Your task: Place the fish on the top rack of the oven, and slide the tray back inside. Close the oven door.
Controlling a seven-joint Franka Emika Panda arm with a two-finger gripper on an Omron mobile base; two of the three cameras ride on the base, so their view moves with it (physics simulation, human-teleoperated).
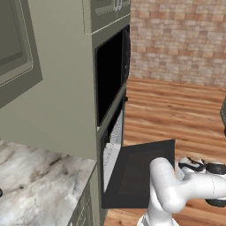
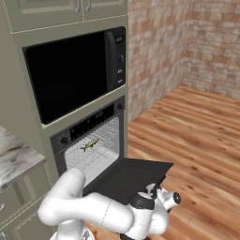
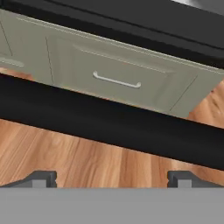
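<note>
Two dark fingertips (image 3: 43, 178) stand at the bottom of the hand view, spread as wide as they go with nothing between them; the gripper (image 3: 112, 179) touches nothing. Just ahead of it the oven door's handle crosses the view as a black band, with wooden floor (image 3: 65, 157) showing on the near side. Beyond the band is an olive drawer (image 3: 122, 70) with a thin metal handle (image 3: 117, 82).

In the right base view the oven (image 2: 89, 140) sits in the olive column under a glossy black microwave (image 2: 70, 75). Its door (image 2: 129, 178) hangs open, lying nearly flat toward the robot. The fish (image 2: 88, 146) lies on the wire rack (image 2: 93, 150) inside the oven, up and to the left of the hand, well apart from it. The hand sits low at the door's near edge.

In the left base view the door (image 1: 141, 176) juts right from the column, and the rack (image 1: 112, 145) shows edge-on inside the opening. A marble counter (image 1: 39, 185) lies to the left.
</note>
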